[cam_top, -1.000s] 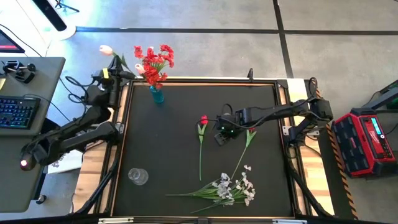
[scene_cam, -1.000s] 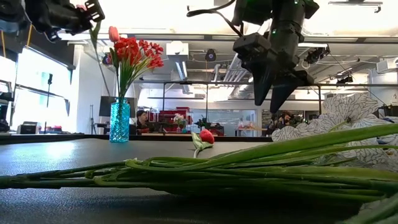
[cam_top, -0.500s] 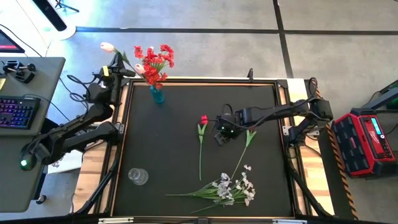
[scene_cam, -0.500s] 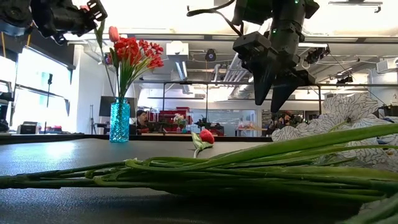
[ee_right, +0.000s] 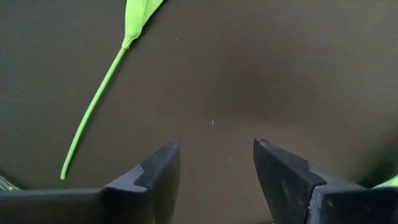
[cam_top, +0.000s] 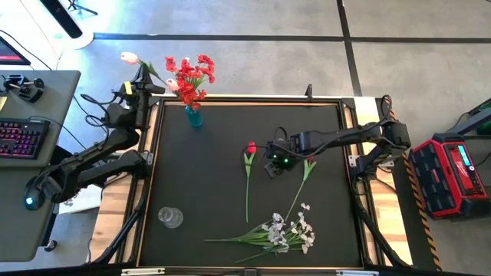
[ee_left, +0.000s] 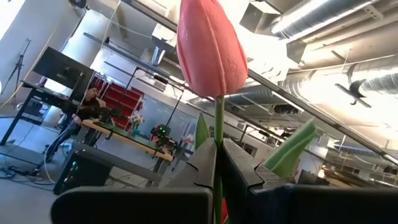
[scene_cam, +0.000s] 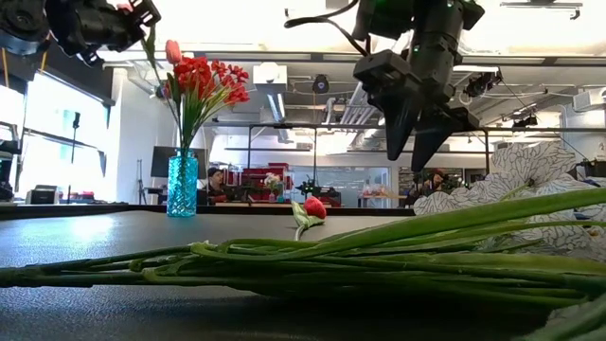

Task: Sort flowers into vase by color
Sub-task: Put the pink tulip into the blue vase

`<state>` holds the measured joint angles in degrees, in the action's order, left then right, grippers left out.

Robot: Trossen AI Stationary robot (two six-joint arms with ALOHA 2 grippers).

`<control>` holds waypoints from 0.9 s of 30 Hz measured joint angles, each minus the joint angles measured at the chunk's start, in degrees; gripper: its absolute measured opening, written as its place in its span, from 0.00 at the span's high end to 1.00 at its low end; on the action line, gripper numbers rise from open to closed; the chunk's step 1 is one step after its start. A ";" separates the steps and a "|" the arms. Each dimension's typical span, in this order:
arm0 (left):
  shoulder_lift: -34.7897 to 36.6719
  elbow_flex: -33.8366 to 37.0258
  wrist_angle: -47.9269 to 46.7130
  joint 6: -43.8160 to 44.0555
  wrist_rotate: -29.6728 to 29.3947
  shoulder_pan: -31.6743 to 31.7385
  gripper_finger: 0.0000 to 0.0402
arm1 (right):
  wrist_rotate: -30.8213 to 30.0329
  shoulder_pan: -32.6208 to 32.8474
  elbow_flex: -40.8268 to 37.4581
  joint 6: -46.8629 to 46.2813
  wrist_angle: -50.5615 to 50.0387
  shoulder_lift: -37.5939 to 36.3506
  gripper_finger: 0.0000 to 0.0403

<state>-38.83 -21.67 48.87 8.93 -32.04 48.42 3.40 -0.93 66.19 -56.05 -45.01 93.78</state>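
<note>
My left gripper (cam_top: 140, 77) is raised beyond the table's far left corner, just left of the blue vase (cam_top: 193, 116), and is shut on a pink tulip (cam_top: 130, 57). The vase stands at the far edge and holds a bunch of red blooms (cam_top: 188, 77). My right gripper (cam_top: 275, 163) hangs open above the middle of the table (scene_cam: 414, 123) and touches nothing. A red tulip (cam_top: 251, 148) lies flat to its left. A green stem (cam_top: 305, 175) lies just right of it. Sprays of white blossoms (cam_top: 290, 232) lie near the near edge. My left gripper pinches the pink tulip's green stem (ee_left: 217, 158) between its two fingers, a short way below the bud (ee_left: 210, 50). The bud stands up above the fingertips. The flower is lifted clear of the table, and its lower stem is hidden behind the gripper.
A clear glass vase (cam_top: 170, 218) stands near the table's near left corner. A desk with a keyboard (cam_top: 19, 138) is to the left of the table, and a red case (cam_top: 453, 172) sits to its right. Bare black tabletop (cam_top: 207, 176) lies between the vases.
My left gripper has held the pink tulip in about the same place, still shut on the stem. The right arm has kept still.
</note>
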 joint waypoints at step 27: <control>-3.01 -8.79 -18.19 -4.03 9.96 -0.98 1.00 | 0.09 -1.49 0.00 -2.01 1.73 0.00 0.53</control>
<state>-41.84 -30.46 30.68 4.91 -22.07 47.44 3.49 -2.42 66.19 -58.06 -43.28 93.78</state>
